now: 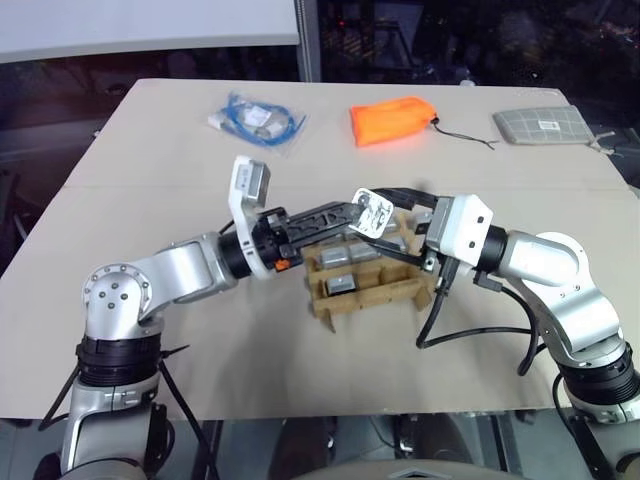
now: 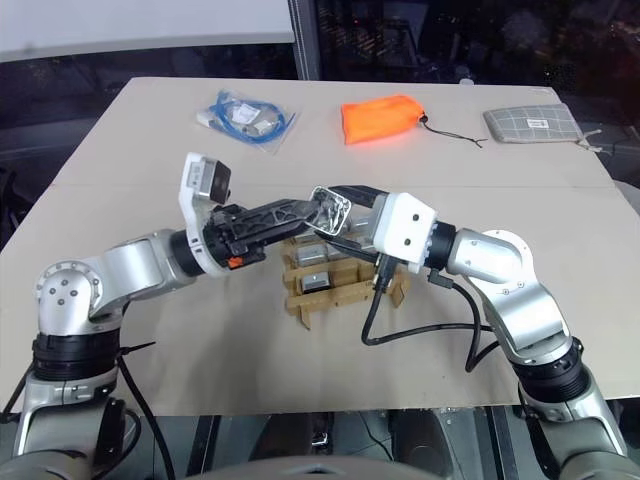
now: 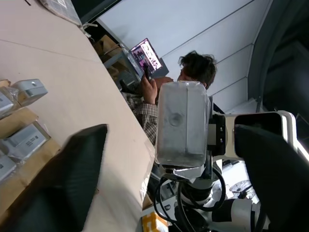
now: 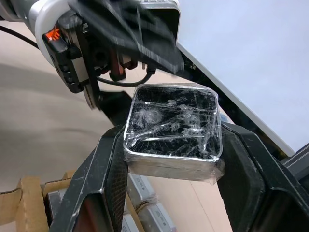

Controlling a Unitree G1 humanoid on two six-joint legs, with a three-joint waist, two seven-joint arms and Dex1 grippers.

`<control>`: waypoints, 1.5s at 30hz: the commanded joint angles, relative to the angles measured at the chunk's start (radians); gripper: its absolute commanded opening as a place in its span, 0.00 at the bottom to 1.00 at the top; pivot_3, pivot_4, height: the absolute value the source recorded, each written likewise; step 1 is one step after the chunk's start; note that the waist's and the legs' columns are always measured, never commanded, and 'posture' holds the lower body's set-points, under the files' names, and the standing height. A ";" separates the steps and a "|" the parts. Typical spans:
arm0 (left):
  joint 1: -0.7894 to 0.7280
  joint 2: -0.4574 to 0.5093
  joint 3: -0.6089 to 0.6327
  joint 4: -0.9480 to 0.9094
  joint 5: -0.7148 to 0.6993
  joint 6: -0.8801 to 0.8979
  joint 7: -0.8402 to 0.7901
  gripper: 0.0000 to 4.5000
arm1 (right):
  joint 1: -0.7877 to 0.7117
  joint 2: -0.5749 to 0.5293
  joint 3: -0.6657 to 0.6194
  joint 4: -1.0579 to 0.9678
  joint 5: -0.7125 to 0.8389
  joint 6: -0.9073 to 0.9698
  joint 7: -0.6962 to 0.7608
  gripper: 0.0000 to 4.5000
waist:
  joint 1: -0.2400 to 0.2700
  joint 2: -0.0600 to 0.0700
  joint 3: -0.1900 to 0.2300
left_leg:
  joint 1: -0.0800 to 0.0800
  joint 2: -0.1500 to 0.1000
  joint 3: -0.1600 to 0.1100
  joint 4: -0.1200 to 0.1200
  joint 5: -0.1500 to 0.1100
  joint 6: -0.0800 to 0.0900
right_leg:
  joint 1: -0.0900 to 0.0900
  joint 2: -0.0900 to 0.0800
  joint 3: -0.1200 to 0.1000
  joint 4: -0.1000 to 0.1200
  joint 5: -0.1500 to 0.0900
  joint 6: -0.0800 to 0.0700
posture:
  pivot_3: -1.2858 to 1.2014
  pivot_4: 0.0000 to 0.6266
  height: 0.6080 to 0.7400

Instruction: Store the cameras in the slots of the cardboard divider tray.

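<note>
Above the cardboard divider tray (image 1: pixel 328 300) my right gripper (image 4: pixel 174 137) is shut on a camera (image 4: pixel 173 126) wrapped in clear film, its black lens face turned to the right wrist view. My left gripper (image 1: pixel 352 214) reaches in from the left and stands open, its fingers (image 3: pixel 72 179) on either side of the same camera (image 3: pixel 182 123), with a gap between one finger and the camera. Several more cameras (image 1: pixel 340 283) sit in the tray's slots below. Both grippers hang well above the table.
An orange pouch (image 1: pixel 392 120), a bag with blue cable (image 1: pixel 258 120) and a grey checked pad (image 1: pixel 545 125) lie at the table's far side. A seated person (image 3: pixel 193 72) holding a phone is beyond the table edge. Bare table surface surrounds the tray.
</note>
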 commanded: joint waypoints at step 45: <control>-0.150 0.141 -0.491 -0.164 1.482 -0.525 -0.865 0.15 | 0.021 -0.672 -0.551 -0.186 1.154 0.855 -0.091 0.99 | 0.021 0.000 0.003 | -0.004 0.001 0.000 -0.006 -0.004 0.007 | -0.001 0.000 -0.001 -0.011 0.000 0.000 | 0.52 0.24 1.00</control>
